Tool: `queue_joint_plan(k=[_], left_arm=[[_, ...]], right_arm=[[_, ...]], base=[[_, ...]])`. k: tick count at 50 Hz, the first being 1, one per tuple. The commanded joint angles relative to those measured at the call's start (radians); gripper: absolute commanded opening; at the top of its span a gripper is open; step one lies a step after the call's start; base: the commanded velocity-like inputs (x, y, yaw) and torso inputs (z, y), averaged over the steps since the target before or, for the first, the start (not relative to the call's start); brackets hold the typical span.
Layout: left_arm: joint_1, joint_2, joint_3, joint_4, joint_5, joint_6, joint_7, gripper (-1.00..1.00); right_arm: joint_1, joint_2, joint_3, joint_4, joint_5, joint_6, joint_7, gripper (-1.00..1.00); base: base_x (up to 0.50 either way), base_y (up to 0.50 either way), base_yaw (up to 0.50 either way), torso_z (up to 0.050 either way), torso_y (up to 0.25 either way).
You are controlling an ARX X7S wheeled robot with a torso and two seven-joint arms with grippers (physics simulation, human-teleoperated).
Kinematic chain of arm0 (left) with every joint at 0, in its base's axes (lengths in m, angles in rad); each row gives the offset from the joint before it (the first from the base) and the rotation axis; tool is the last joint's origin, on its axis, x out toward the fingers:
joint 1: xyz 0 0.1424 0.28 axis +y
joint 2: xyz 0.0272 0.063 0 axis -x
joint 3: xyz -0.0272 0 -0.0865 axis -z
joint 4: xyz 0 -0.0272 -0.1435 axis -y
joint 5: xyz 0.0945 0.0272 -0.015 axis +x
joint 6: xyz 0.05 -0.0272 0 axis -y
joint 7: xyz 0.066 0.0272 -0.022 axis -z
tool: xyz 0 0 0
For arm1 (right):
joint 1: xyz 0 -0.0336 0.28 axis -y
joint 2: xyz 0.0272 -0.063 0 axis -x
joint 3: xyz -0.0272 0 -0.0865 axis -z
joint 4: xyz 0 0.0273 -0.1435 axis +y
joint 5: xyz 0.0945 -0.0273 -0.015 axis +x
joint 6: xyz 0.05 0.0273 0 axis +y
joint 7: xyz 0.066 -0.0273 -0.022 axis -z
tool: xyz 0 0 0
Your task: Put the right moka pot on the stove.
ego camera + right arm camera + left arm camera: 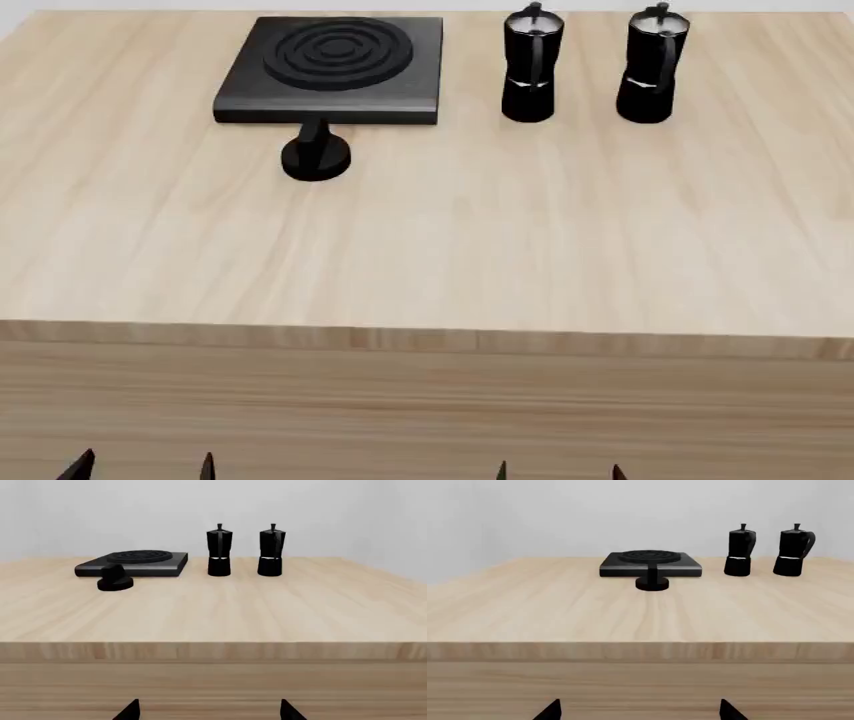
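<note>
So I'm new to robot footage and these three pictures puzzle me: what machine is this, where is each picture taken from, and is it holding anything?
These are simulator renders from a wheeled robot with two arms. One picture comes from a camera on its head, looking down over a wooden table. The other two come from cameras near each arm's gripper, looking across the table from in front of its edge.

On the table stand the stove, a flat black slab with burner rings, a small round black knob in front of it, and two black moka pots: the left moka pot and the right moka pot, both upright beside the stove.

The dark points at the bottom edges are fingertips of the left gripper and right gripper. Both are open, holding nothing, well short of the pots.
</note>
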Motion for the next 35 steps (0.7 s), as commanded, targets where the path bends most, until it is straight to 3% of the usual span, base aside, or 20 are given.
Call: queue_joint_plan(k=[1,15,35], left_arm=[[0.000,-0.010,0.011,0.000,0.000,0.000,-0.011,1.00],[0.003,-0.054,0.049,0.001,-0.107,0.010,-0.013,1.00],[0.002,-0.083,0.084,0.005,-0.131,0.026,-0.037,1.00]], right_arm=[[0.000,0.009,-0.013,0.000,0.009,0.000,0.013,1.00],[0.011,0.046,-0.063,0.017,0.064,-0.005,0.044,1.00],[0.013,0.075,-0.104,0.018,0.087,-0.011,0.080,1.00]], base=[[0.00,0.00,0.00,0.000,0.000],[0.00,0.00,0.00,0.001,0.000],[0.00,0.00,0.00,0.038,0.000]])
